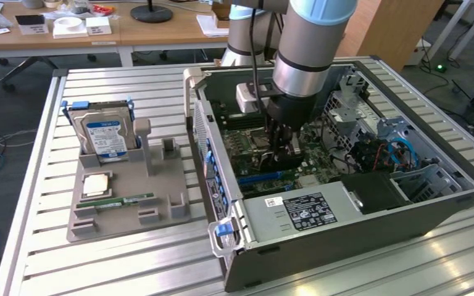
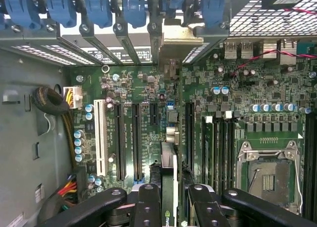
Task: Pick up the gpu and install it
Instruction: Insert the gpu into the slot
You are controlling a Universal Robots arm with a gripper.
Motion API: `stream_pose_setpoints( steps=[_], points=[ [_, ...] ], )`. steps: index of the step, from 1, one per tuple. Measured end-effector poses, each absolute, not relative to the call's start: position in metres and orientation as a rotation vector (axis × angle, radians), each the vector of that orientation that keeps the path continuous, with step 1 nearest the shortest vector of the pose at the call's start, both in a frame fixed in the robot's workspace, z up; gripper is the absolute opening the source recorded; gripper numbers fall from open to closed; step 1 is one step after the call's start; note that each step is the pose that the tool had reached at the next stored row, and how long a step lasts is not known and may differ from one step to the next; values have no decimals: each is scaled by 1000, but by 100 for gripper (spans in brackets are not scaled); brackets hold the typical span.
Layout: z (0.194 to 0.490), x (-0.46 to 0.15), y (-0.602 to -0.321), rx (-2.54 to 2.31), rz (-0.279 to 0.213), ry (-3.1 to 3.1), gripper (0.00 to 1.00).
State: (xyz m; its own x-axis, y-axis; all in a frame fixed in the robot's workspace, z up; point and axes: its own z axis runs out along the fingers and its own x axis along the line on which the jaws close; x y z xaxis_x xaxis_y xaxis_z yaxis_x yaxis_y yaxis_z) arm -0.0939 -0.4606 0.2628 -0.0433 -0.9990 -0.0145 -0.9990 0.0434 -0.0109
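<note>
Clamping edge-on gpu (image 2: 168, 170), gripper (image 2: 168, 203) half cropped.

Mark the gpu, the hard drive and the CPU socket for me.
gpu (image 2: 168, 185): wrist view, thin edge facing the camera.
hard drive (image 1: 105, 137): exterior view, on its blue label.
CPU socket (image 2: 270, 177): wrist view, middle of the socket.

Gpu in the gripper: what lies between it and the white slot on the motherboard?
Two long black expansion slots lie side by side between the gpu and the white slot, as the wrist view shows.
</note>
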Motion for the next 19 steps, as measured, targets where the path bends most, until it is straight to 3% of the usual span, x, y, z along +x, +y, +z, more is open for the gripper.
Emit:
stream_pose_setpoints(
  steps=[19],
  points=[
    [262, -97, -462, -2160, 3, 2256, 26]
  ],
)
